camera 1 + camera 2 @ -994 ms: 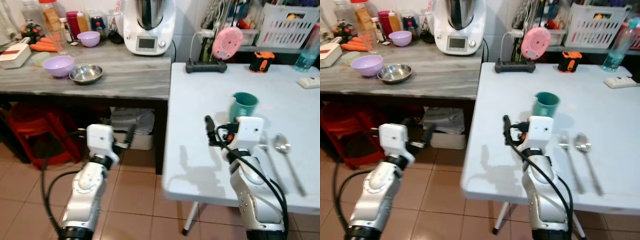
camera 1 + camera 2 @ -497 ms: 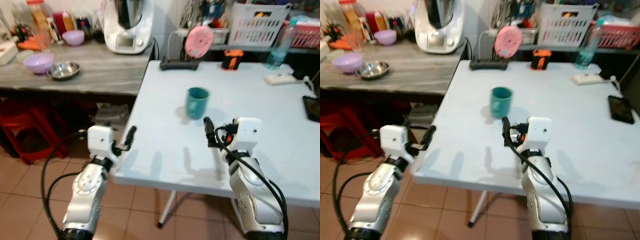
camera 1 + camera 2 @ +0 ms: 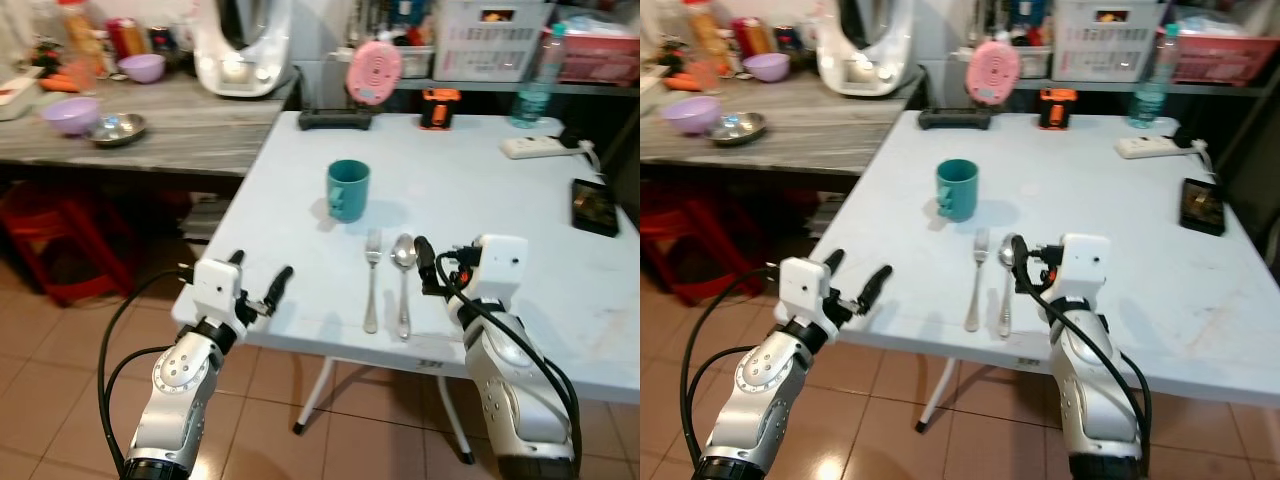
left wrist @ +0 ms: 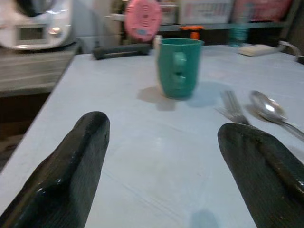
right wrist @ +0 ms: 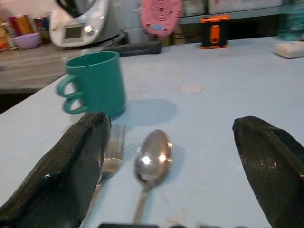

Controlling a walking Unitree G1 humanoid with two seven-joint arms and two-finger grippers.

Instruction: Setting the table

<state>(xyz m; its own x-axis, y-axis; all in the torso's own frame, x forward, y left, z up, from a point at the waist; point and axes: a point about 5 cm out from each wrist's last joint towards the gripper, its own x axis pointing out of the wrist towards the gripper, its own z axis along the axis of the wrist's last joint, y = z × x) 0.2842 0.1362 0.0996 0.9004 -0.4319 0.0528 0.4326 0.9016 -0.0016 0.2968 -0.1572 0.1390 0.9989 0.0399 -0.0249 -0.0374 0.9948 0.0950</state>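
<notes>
Left eye view: teal plastic mug (image 3: 348,189), steel fork (image 3: 372,278) and steel spoon (image 3: 402,275) lie side by side on the white table (image 3: 480,200). My left gripper (image 3: 262,285) and right gripper (image 3: 428,268) are both spread, empty. Judgement: between placements; next fetch a bowl.

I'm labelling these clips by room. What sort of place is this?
Probably a home kitchen or dining corner: a white table laid with a green mug, fork and spoon, beside a grey counter holding bowls and a kitchen machine.
</notes>
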